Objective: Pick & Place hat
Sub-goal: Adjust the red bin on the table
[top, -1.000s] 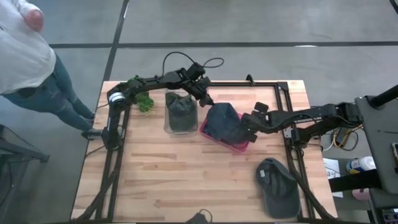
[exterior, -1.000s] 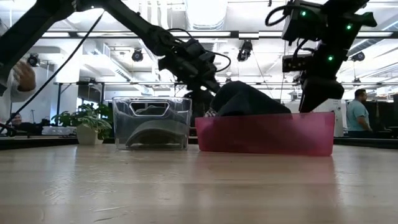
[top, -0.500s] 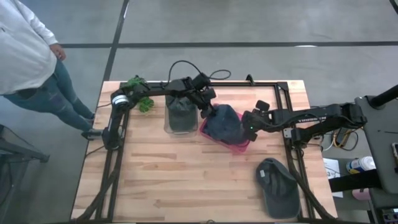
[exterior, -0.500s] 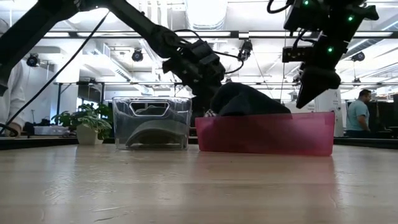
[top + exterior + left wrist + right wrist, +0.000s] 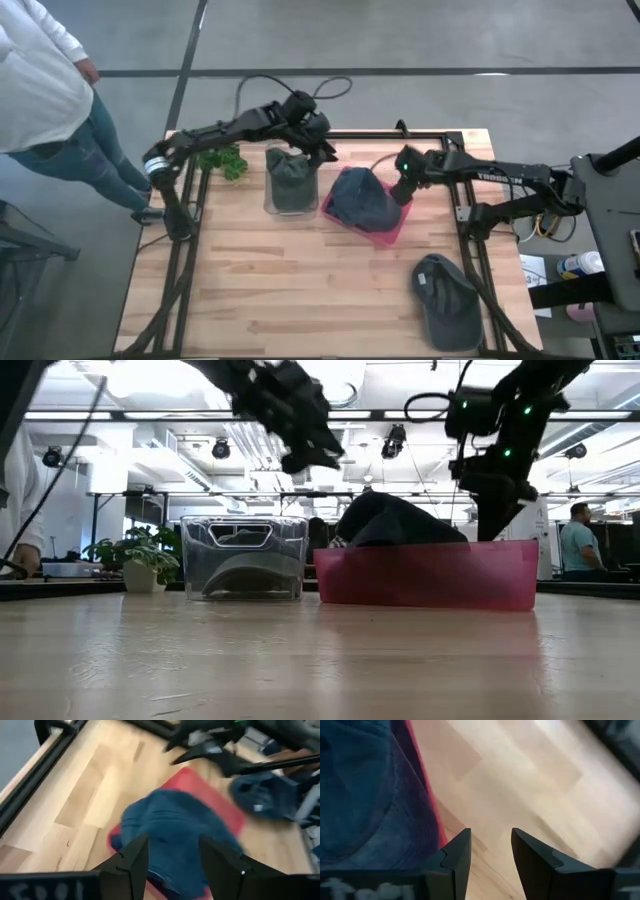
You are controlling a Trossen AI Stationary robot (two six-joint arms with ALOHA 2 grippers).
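Three hats: blue hat (image 5: 360, 199) in red bin (image 5: 392, 232), one in clear bin (image 5: 290, 181), grey hat (image 5: 449, 300) at 4 o'clock. Left gripper (image 5: 322, 148), right gripper (image 5: 401, 192): fingers parted, empty.

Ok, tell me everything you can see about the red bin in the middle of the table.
The red bin is a shallow, translucent pink-red plastic tray with low walls, sitting flat on the wooden table, slightly angled, right beside the clear bin. A dark blue hat is heaped in it, rising above the rim. Neither gripper touches it.
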